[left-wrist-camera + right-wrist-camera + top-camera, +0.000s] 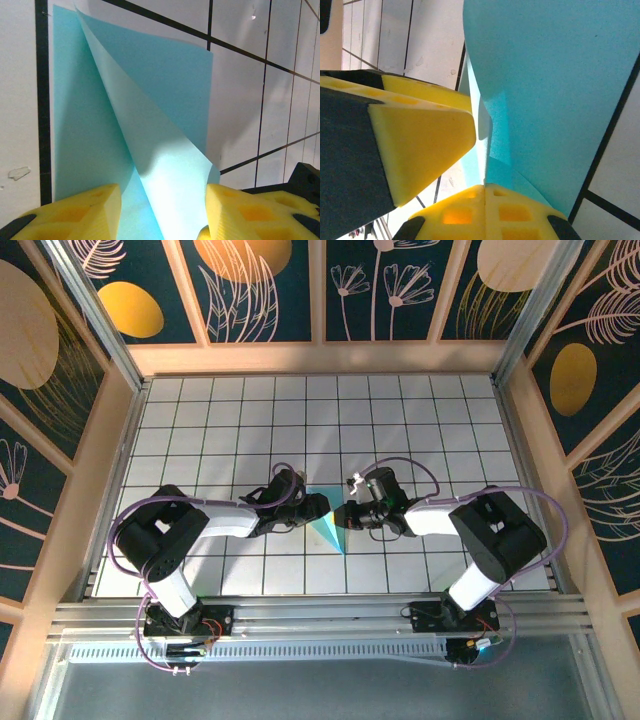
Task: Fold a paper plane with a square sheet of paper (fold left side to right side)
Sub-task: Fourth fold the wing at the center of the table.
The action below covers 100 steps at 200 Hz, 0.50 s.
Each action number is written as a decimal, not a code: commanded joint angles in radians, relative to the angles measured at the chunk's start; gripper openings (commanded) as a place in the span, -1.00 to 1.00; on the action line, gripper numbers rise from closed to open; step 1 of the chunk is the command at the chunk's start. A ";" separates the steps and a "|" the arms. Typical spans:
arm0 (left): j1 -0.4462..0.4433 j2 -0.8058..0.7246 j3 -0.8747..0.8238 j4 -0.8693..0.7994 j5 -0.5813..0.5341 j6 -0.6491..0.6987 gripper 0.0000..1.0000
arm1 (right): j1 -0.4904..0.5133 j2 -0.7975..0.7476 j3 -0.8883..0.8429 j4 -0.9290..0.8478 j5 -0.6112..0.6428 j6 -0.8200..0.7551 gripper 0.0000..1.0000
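Note:
The square sheet of paper point(328, 527) is light blue and lies partly folded at the table's middle, tapering to a point toward the near side. In the left wrist view one flap of the sheet point(165, 165) rises off the flat layer and curls up. My left gripper point(309, 508) stands open at the sheet's left, its yellow fingers point(90, 210) on either side of the raised flap point(162, 200). My right gripper point(348, 515) is at the sheet's right, shut point(485, 192) on the thin edge of the lifted paper point(560, 75). The left gripper's yellow finger point(420, 145) sits close beside that pinch.
The white gridded table point(250, 420) stretches to wooden walls at the back and sides. A metal rail point(320, 615) runs along the near edge by the arm bases. Both arms reach inward and nearly meet over the sheet.

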<state>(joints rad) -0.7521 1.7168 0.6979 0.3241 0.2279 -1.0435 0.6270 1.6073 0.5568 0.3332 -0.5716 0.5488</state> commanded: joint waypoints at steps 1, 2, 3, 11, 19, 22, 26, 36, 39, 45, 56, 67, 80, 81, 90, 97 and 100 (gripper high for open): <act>0.003 0.016 -0.009 -0.102 -0.044 0.021 -0.04 | -0.008 -0.009 0.005 -0.031 0.020 -0.020 -0.98; 0.003 0.016 -0.008 -0.102 -0.044 0.022 -0.04 | -0.008 -0.010 0.005 -0.031 0.021 -0.021 -0.98; 0.003 0.016 -0.009 -0.102 -0.044 0.021 -0.04 | -0.009 -0.009 0.006 -0.032 0.021 -0.021 -0.98; 0.002 0.015 -0.009 -0.104 -0.045 0.023 -0.03 | -0.011 -0.014 0.004 -0.035 0.020 -0.021 -0.98; 0.002 0.013 -0.009 -0.106 -0.047 0.024 -0.03 | -0.014 -0.017 0.002 -0.034 0.018 -0.021 -0.98; 0.002 0.013 -0.009 -0.106 -0.047 0.025 -0.03 | -0.014 -0.018 0.000 -0.032 0.016 -0.020 -0.98; 0.002 0.013 -0.007 -0.108 -0.048 0.025 -0.03 | -0.016 -0.021 -0.002 -0.030 0.014 -0.019 -0.98; 0.002 0.013 -0.006 -0.111 -0.048 0.028 -0.03 | -0.020 -0.022 -0.003 -0.030 0.012 -0.018 -0.98; 0.002 0.013 -0.006 -0.111 -0.048 0.027 -0.03 | -0.020 -0.024 -0.003 -0.031 0.012 -0.018 -0.98; 0.002 0.015 -0.005 -0.112 -0.048 0.028 -0.03 | -0.023 -0.025 -0.002 -0.031 0.012 -0.017 -0.98; 0.002 0.017 -0.005 -0.111 -0.048 0.027 -0.03 | -0.026 -0.026 -0.003 -0.032 0.009 -0.018 -0.98; 0.002 0.020 -0.002 -0.111 -0.047 0.028 -0.03 | -0.030 -0.026 -0.002 -0.036 0.009 -0.017 -0.98; 0.002 0.022 0.000 -0.109 -0.045 0.028 -0.03 | -0.033 -0.030 -0.004 -0.038 0.009 -0.016 -0.98; 0.002 0.022 0.000 -0.109 -0.045 0.027 -0.03 | -0.033 -0.030 -0.004 -0.038 0.009 -0.016 -0.98; 0.003 0.023 0.001 -0.109 -0.045 0.028 -0.03 | -0.036 -0.031 -0.006 -0.041 0.009 -0.018 -0.98; 0.003 0.023 0.001 -0.110 -0.046 0.027 -0.03 | -0.037 -0.031 -0.005 -0.044 0.010 -0.020 -0.98; 0.002 0.023 0.000 -0.110 -0.045 0.027 -0.03 | -0.039 -0.031 -0.005 -0.045 0.010 -0.021 -0.98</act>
<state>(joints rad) -0.7532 1.7164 0.7017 0.3168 0.2276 -1.0401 0.6010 1.6039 0.5564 0.3126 -0.5694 0.5484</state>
